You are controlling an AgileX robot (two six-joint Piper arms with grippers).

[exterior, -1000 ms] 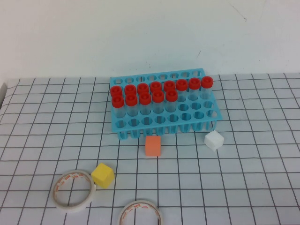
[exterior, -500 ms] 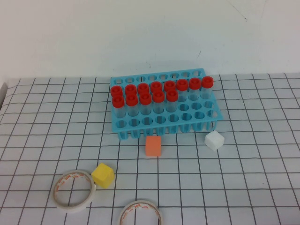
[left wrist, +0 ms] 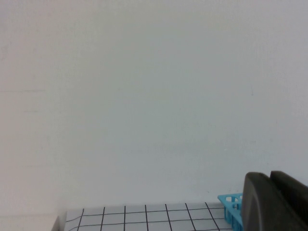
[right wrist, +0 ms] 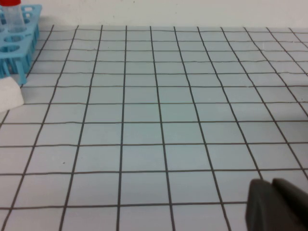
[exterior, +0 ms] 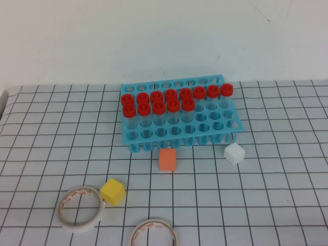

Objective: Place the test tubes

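Note:
A blue test tube rack [exterior: 179, 136] stands on the gridded table at the back centre. Several clear test tubes with red caps [exterior: 173, 106] stand upright in its two rear filled rows; the front rows of holes are empty. Neither arm shows in the high view. My left gripper [left wrist: 270, 179] is shut and empty, raised and facing the white wall, with a corner of the rack [left wrist: 230, 204] beside it. My right gripper [right wrist: 272, 185] is shut and empty, low over bare table right of the rack [right wrist: 19, 53].
An orange cube [exterior: 167, 159] and a white cube [exterior: 234, 153] lie just in front of the rack. A yellow cube [exterior: 112, 191] sits beside a tape roll [exterior: 79, 207] at the front left. A second tape roll [exterior: 153, 233] lies at the front edge.

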